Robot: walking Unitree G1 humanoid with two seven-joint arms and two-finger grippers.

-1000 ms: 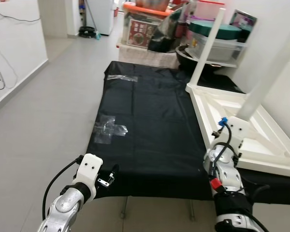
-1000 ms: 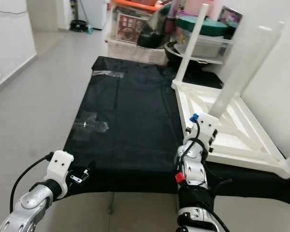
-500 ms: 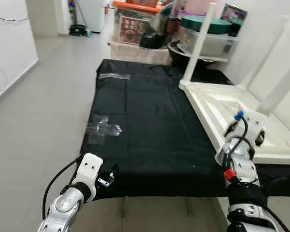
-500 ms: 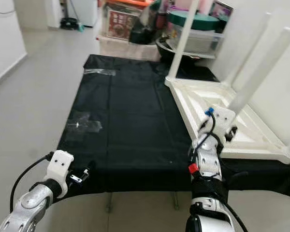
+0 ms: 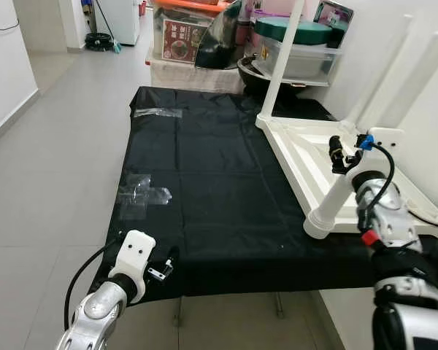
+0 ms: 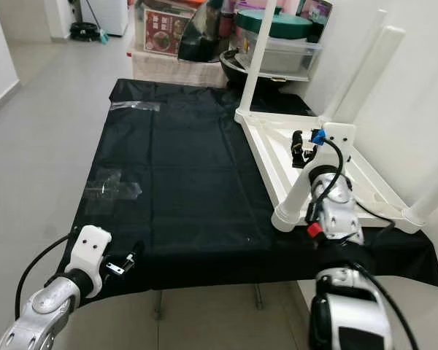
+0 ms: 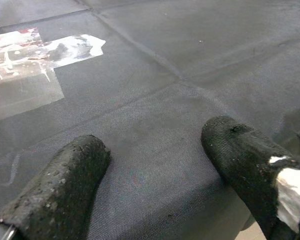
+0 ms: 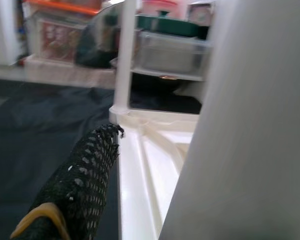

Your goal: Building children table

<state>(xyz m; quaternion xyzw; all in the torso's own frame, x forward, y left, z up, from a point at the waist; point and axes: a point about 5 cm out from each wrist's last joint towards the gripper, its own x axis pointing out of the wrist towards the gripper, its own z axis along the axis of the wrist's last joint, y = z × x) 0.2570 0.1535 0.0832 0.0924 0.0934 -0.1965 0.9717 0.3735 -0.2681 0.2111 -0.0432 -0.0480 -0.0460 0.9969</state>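
The white children's table [image 5: 286, 162] lies upside down on the right of a black cloth [image 5: 219, 182], with its legs pointing up. One leg [image 5: 332, 200] leans up from the table's near left corner. My right gripper [image 5: 338, 154] is raised against this leg, partway up it. In the right wrist view the leg [image 8: 250, 125] looms close, and one black finger [image 8: 90, 170] stands apart from it across a gap; the leg hides the other finger. My left gripper [image 5: 160, 268] rests open at the cloth's near left edge, with nothing between its fingers [image 7: 60, 190].
Two patches of clear tape lie on the cloth's left half. Storage boxes and a lidded tub [image 5: 296, 47] crowd the far end. A white wall runs close along the right. Grey tiled floor [image 5: 51, 182] lies open to the left.
The camera has shifted, showing more of the table. My right arm has risen from near the table's corner to partway up the leaning leg. The left arm has held still.
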